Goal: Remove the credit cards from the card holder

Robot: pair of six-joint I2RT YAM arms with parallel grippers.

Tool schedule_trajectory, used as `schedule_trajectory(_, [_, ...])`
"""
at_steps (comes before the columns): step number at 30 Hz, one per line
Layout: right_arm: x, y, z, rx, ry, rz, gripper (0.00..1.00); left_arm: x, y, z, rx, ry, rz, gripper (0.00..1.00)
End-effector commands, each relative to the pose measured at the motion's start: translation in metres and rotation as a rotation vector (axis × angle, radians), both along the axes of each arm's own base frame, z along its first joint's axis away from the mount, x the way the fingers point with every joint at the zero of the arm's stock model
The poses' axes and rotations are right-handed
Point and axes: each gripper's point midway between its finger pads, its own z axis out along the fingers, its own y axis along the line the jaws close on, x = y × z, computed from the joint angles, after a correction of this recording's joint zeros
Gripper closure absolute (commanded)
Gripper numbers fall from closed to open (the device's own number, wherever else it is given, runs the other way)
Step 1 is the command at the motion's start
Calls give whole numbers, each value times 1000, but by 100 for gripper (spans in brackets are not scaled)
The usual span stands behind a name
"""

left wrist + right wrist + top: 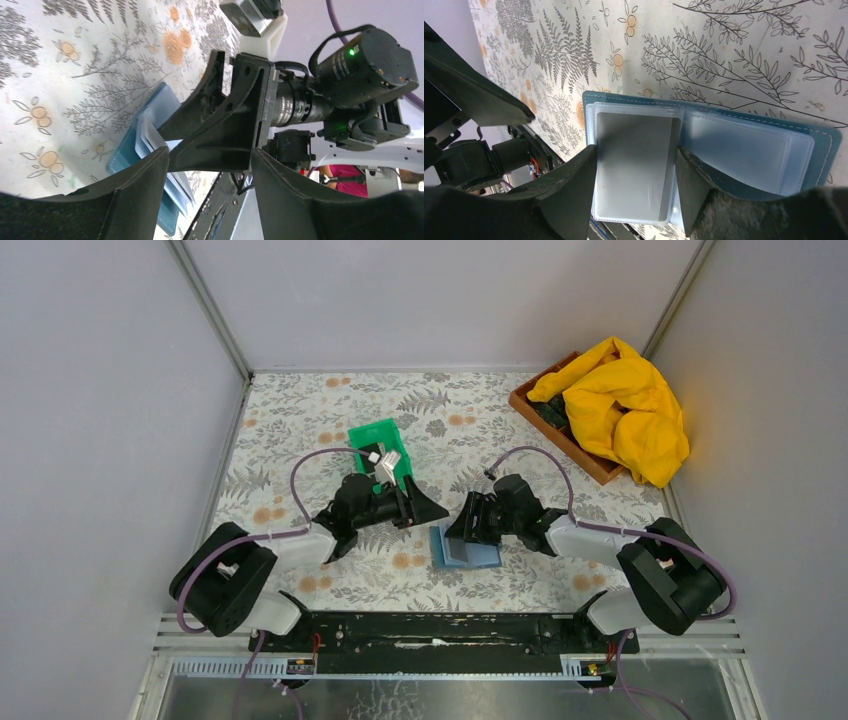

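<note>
Right gripper (635,149) jaws: closed on grey card, one finger on either side. Card: raised in clear sleeve of holder (744,145), between jaws. Holder: lying open on table (724,50). Left gripper (209,150) jaws: parted, empty, pointed at right gripper, holder just beside. Green tray (372,437): beyond left jaws. Yellow cloth (625,405): well beyond right jaws.
</note>
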Motion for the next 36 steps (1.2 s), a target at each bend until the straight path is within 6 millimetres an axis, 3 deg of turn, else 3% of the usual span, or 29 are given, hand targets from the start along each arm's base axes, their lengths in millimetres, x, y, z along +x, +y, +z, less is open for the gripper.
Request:
schedule_trajectory(1, [5,12,25,101,-46,23,66,-19,-13,23,-73,-64,-86,32])
schedule_trajectory(13, [6,6,23,87,-50,11,66,-67,-30,16,-116,16,-145,32])
schedule_trajectory(36, [6,0,22,55,-67,5,66,-64,-36,-19,75,64,-84,32])
